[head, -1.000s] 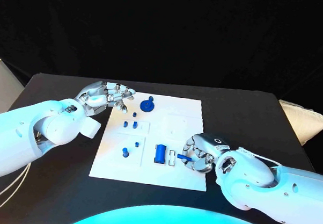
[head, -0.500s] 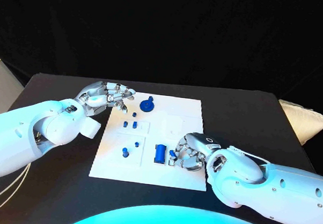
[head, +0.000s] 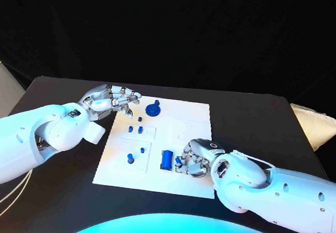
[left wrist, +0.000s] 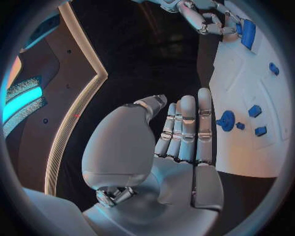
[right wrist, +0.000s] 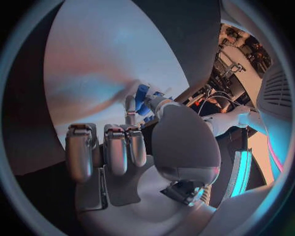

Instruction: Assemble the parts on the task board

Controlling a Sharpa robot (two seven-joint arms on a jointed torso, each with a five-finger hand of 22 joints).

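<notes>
Black cloth is hanging behind a black table [head: 249, 116], and the white task board [head: 197, 111] is lying at its middle. I am seeing my right hand [head: 196, 159] sitting low over the board's near right part, fingers curled together around a small blue part [head: 179, 161]; the right wrist view shows that part [right wrist: 142, 93] pinched at the fingertips [right wrist: 131, 104], its long axis running away from the palm towards the board. Just beside this hand, on its inner side, a blue cylinder [head: 166, 159] is lying flat, its long axis pointing away from the robot, with a white, black-cornered holder slot beside it.

My left hand [head: 109, 99] is hovering at the board's far left corner, holding nothing; the left wrist view shows its fingers [left wrist: 187, 123] lying straight and side by side. Close to its fingertips a round blue gear [head: 153, 111] is resting on the board. Nearer the robot from there, several small blue pegs [head: 135, 129] are standing in the board.
</notes>
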